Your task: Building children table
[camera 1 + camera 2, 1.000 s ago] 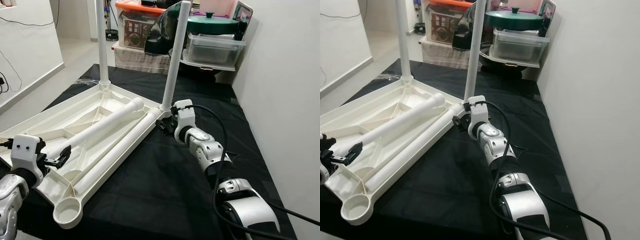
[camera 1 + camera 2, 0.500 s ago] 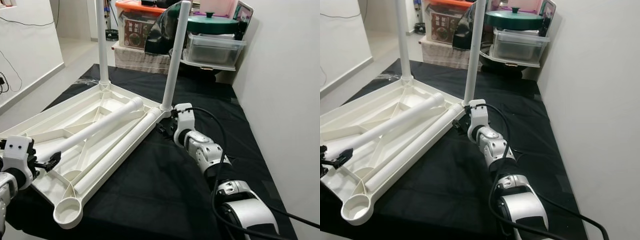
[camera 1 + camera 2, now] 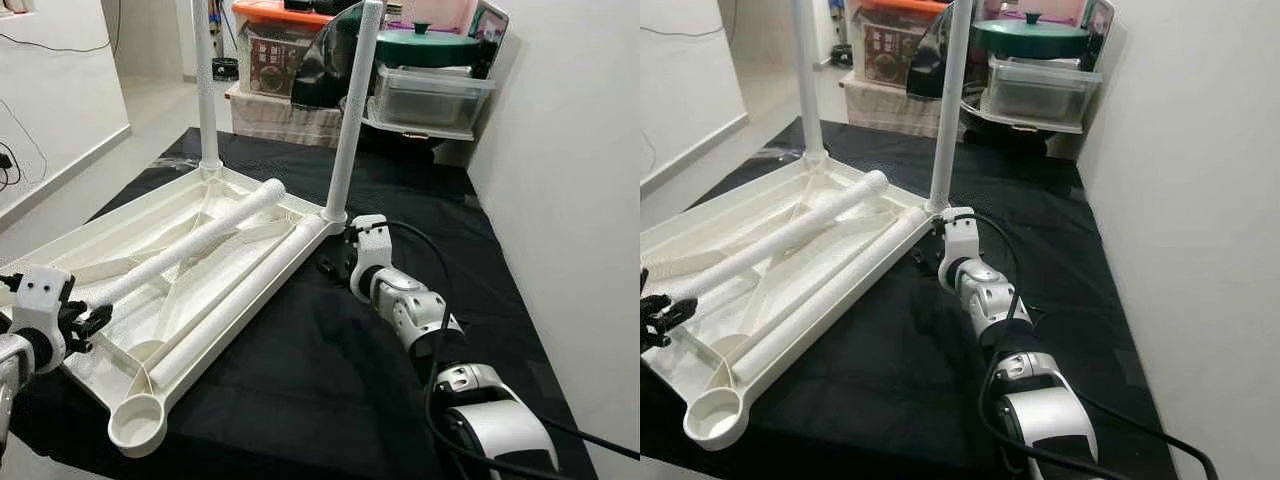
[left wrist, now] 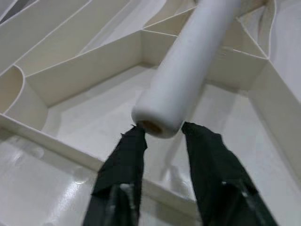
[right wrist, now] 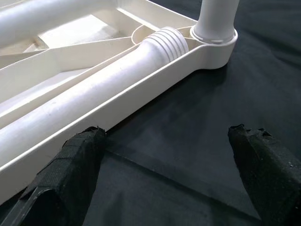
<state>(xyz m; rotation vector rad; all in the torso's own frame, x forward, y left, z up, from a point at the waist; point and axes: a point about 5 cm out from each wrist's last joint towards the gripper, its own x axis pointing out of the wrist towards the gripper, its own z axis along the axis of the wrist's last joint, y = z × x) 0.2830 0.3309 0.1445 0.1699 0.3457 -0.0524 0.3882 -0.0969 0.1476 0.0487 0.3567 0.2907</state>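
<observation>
Children's table (image 3: 200, 270), white plastic, upside down on the black-covered counter (image 3: 330, 380), two legs upright at its far corners.
Left pincer (image 4: 160, 134) grips the end of a loose leg (image 3: 190, 245) lying across the ribbed underside; right pincer (image 5: 164, 141), spread wide and empty, hovers beside the table's right edge near a second loose leg (image 3: 235, 300).

A black cloth (image 3: 330, 360) covers the counter; behind it stand a clear plastic bin (image 3: 430, 98), a green lid (image 3: 425, 45) and an orange-lidded box (image 3: 275, 50).
</observation>
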